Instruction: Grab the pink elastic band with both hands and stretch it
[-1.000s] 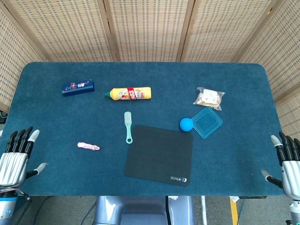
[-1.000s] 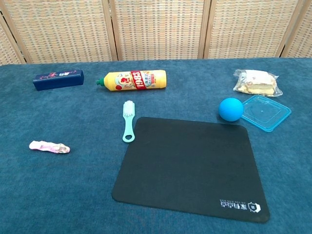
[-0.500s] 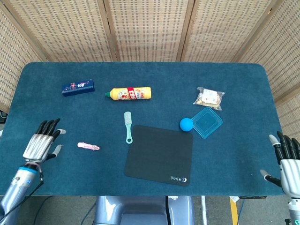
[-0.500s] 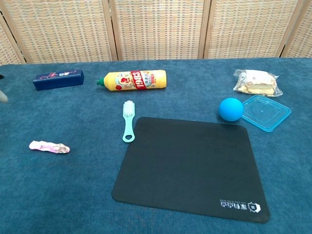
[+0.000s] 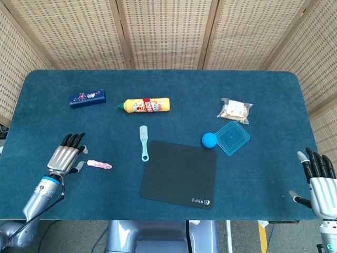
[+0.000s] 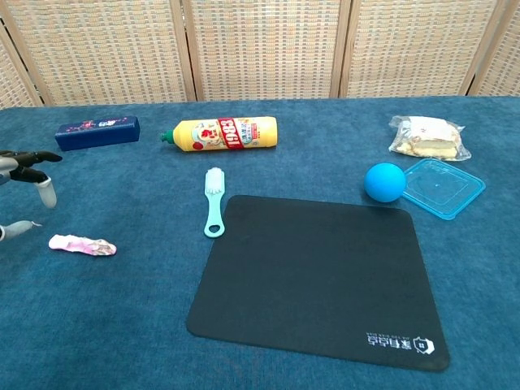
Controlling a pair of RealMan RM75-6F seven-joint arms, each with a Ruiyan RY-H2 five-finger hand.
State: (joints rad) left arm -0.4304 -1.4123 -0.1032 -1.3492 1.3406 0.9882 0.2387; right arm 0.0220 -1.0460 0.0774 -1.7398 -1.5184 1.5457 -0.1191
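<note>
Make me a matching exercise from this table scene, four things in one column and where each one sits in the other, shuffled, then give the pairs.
Things:
1. pink elastic band
2. blue ball
3. yellow bottle
4. left hand

Places:
A. lying on its side right of the dark blue box
B. touching the clear blue lid
C. just left of the band
D. on the cloth left of the black mat

Pairs: 1-D, 2-B, 3-A, 4-C

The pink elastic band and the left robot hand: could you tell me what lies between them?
Only bare table; the head view shows left robot hand just beside pink elastic band.
</note>
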